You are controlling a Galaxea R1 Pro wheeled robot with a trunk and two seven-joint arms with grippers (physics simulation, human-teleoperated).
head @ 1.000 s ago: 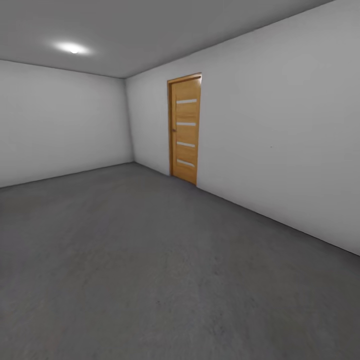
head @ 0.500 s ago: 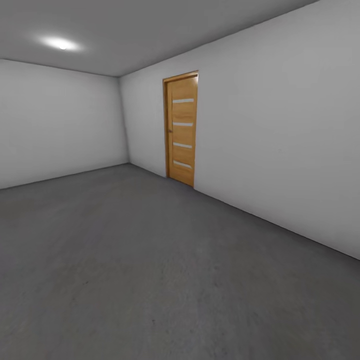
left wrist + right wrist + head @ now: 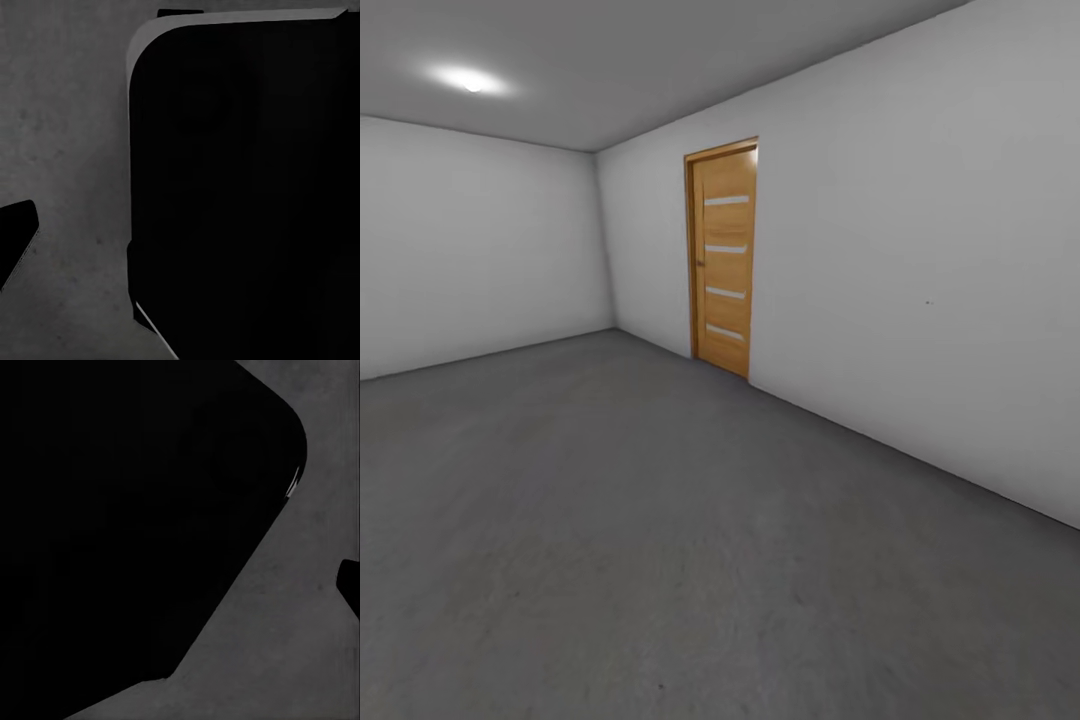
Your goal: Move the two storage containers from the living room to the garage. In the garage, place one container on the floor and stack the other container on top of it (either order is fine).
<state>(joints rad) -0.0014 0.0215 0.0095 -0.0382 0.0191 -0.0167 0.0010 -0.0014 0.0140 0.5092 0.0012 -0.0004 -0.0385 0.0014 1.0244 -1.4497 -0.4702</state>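
Note:
I am in the garage, a bare room with grey-white walls and a dark grey concrete floor (image 3: 660, 520). The two storage containers are out of view. In the left wrist view one black fingertip (image 3: 16, 241) stands far out at the picture's edge over the concrete, beside my own dark body (image 3: 240, 187). The right wrist view has a black fingertip (image 3: 350, 585) at its edge too, next to my dark body (image 3: 127, 517). Nothing is held between the fingers of either gripper.
A honey-coloured wooden door (image 3: 722, 258) with pale horizontal slots stands shut in the right-hand wall (image 3: 920, 300). The far wall (image 3: 480, 250) meets it at a corner. A ceiling lamp (image 3: 470, 82) glows at the upper left. Open concrete stretches ahead.
The whole head picture has shifted: the door and room corner slid slightly left and the door looks a little larger, so the camera moved. Nothing in the room itself moved.

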